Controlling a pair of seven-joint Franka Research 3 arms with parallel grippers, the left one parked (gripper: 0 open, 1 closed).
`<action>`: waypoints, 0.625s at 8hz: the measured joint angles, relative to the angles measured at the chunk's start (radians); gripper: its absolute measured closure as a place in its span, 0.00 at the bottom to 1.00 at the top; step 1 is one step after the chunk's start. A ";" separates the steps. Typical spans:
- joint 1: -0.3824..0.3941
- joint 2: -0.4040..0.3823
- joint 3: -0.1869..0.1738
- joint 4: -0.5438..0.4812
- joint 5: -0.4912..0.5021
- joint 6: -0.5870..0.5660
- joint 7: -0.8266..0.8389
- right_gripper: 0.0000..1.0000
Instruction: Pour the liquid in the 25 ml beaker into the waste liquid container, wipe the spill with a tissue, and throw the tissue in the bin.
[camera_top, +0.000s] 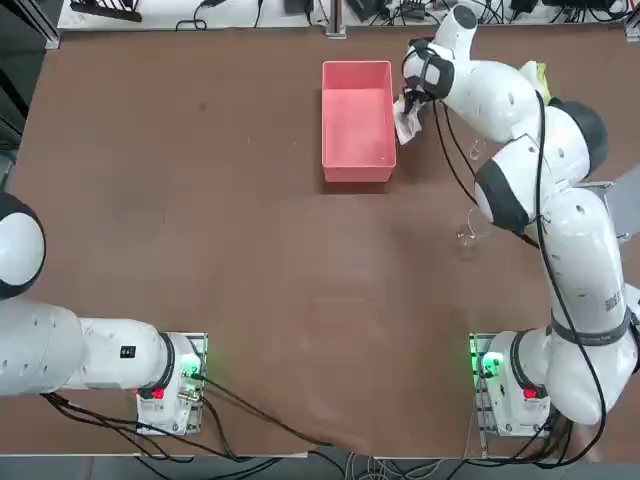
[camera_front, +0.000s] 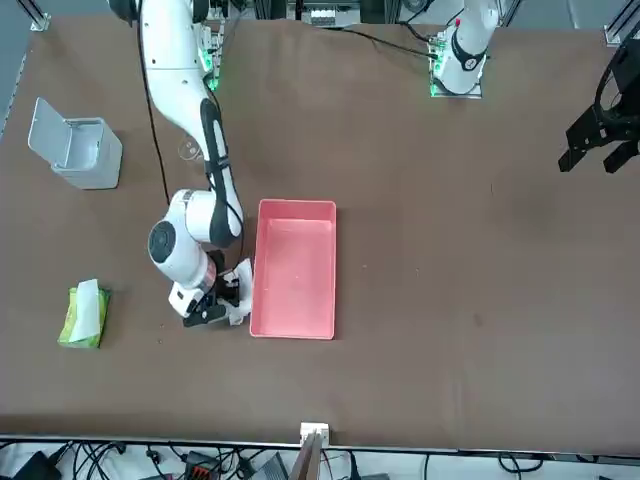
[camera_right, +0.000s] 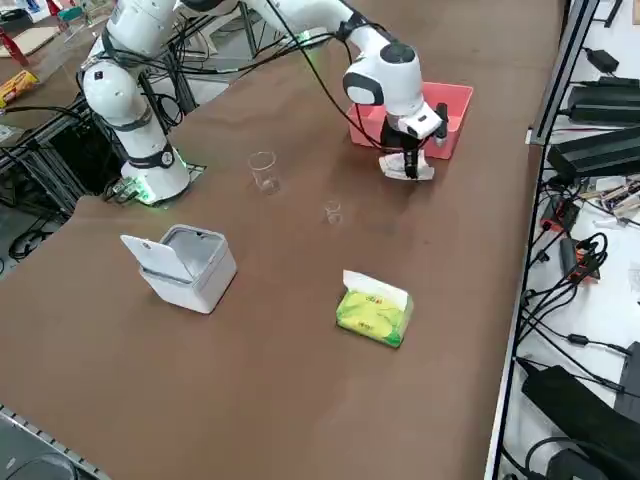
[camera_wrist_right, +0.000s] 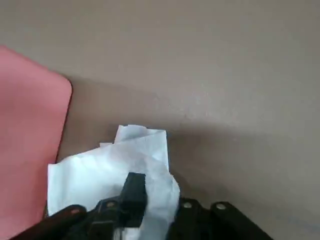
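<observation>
The brown table (camera_top: 250, 240) fills most of the top view. The right arm (camera_top: 575, 230) comes down from the upper right of that view to the lower right. The pink tray (camera_top: 358, 120) lies at the upper centre. In the right side view, the pale grey bin (camera_right: 190, 275) stands left of centre, its lid open. The yellow-green tissue pack (camera_right: 375, 315) is at the right of centre, with a white sheet sticking out. Just beside the tray, at the upper right, the right gripper (camera_wrist_right: 159, 195) has its jaws clamped on the crumpled white tissue (camera_wrist_right: 100, 175). The larger glass beaker (camera_right: 264, 172) stands at the upper left, and the 25 ml beaker (camera_right: 333, 212) near the centre.
</observation>
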 joint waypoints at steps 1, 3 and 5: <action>0.001 0.001 0.000 0.000 0.000 0.003 0.000 0.95; 0.002 0.001 -0.001 0.003 0.000 0.004 0.000 0.95; 0.016 0.002 -0.017 0.010 0.000 0.005 0.000 0.95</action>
